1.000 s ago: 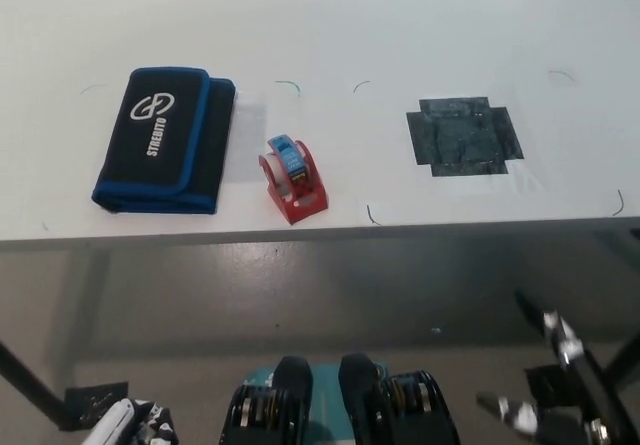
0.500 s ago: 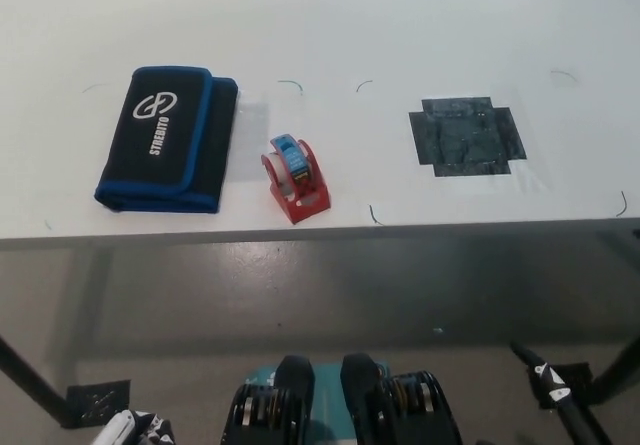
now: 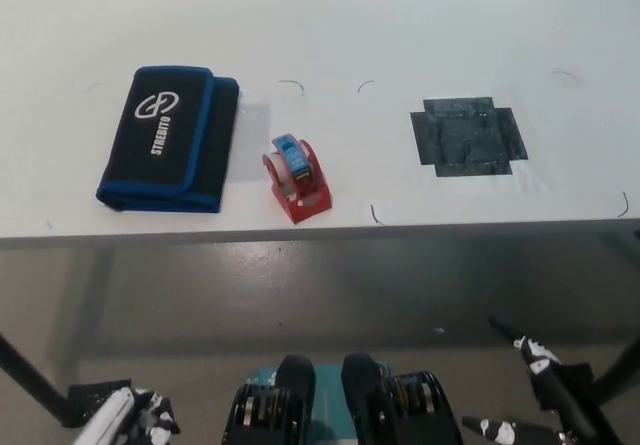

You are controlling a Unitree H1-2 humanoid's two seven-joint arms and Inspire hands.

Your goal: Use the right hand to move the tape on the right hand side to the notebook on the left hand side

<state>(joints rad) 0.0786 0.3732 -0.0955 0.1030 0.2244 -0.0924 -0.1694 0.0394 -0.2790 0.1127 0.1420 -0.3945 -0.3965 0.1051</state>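
From the head view I read "STREBITO" in white on the notebook [image 3: 167, 138], a black, blue-edged case lying at the counter's [image 3: 420, 25] left. The tape [image 3: 296, 177], blue in a red holder, stands just right of it near the front edge. Since half a second ago my right hand [image 3: 535, 395] has dropped, fingers spread, still low and well apart from the tape. The left hand [image 3: 130, 417] rests bottom left; I cannot tell its state.

You're looking at a lab-style test bench: a plain white table [image 3: 330, 15] with thin pen marks [image 3: 289, 84] outlining object spots and a dark taped patch [image 3: 467, 136] as a placement target. Beneath the table edge lies a bare grey concrete floor [image 3: 300, 290].
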